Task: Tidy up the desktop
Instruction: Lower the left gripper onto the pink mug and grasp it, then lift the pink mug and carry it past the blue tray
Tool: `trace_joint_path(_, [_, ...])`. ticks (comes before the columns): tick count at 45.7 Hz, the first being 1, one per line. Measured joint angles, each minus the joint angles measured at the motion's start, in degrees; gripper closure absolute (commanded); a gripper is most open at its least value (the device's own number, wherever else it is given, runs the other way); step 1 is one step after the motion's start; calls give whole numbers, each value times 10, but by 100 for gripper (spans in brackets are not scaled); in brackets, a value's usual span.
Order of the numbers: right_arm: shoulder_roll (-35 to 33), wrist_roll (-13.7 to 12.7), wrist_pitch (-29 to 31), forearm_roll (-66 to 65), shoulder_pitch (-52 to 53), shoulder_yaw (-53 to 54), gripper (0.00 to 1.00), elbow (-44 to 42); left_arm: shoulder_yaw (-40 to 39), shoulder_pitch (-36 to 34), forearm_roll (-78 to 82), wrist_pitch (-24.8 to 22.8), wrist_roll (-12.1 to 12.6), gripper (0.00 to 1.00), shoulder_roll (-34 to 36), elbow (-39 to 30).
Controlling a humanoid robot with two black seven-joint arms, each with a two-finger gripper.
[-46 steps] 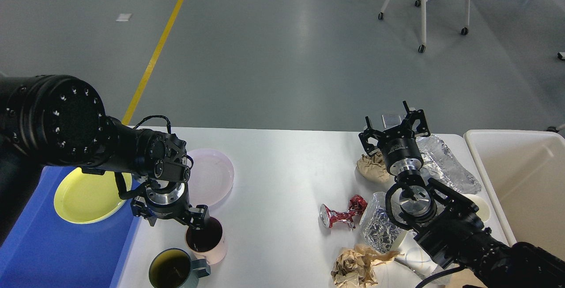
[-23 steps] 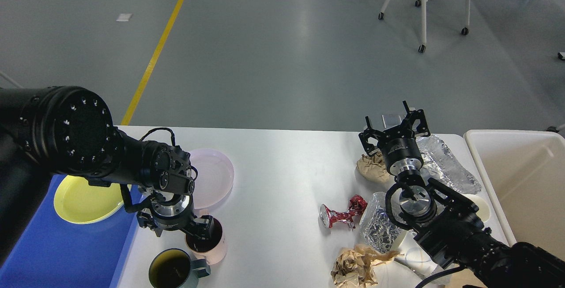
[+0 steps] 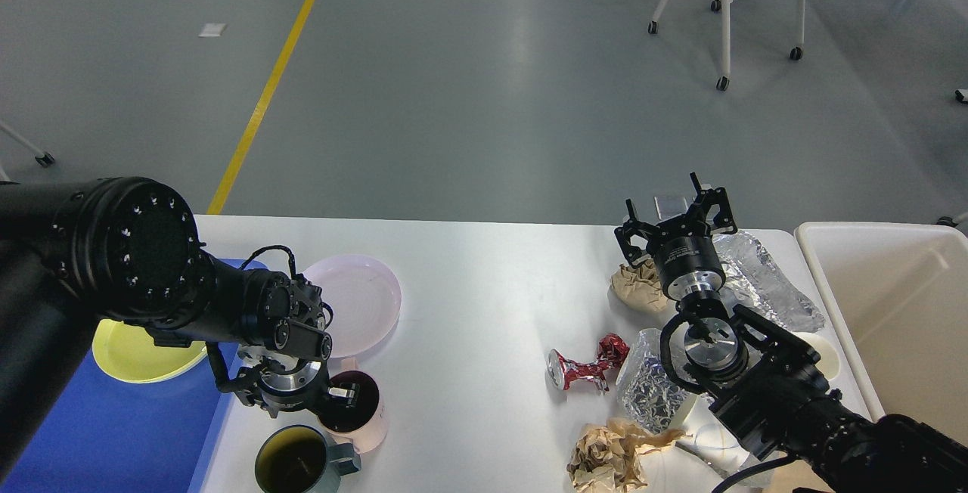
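Left gripper (image 3: 333, 395) lowered over the last second onto pink cup (image 3: 355, 410) at near-left of desktop (image 3: 484, 304), fingers straddling its rim, closure not discernible, likely pre-lift toward blue tray (image 3: 98, 432); right gripper (image 3: 675, 221) unmoved, fingers spread, empty, above crumpled paper (image 3: 635, 285).

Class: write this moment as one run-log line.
left gripper: at pink cup rim, grip unclear | right gripper: open, raised | desktop: untidy
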Motion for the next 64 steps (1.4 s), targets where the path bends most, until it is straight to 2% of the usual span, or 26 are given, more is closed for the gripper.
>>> trace_joint_path(9, [0, 0, 0, 0, 0, 0, 0, 0, -1, 0, 0, 0, -7, 62, 0, 2])
trace_joint_path(13, [0, 0, 0, 0, 0, 0, 0, 0, -8, 0, 0, 1, -8, 77, 1, 2])
trace_joint_path(17, [0, 0, 0, 0, 0, 0, 0, 0, -10, 0, 1, -2, -8, 86, 1, 2])
trace_joint_path(21, [0, 0, 0, 0, 0, 0, 0, 0, -10, -2, 1, -7, -8, 100, 1, 1])
trace_joint_path(48, [0, 0, 0, 0, 0, 0, 0, 0, -11, -33, 3, -24, -7, 100, 18, -3])
trace_joint_path(53, [0, 0, 0, 0, 0, 0, 0, 0, -12, -62, 3, -54, -8, 100, 38, -6])
trace_joint_path(64, [0, 0, 0, 0, 0, 0, 0, 0, -12, -139, 4, -155, -9, 100, 92, -8])
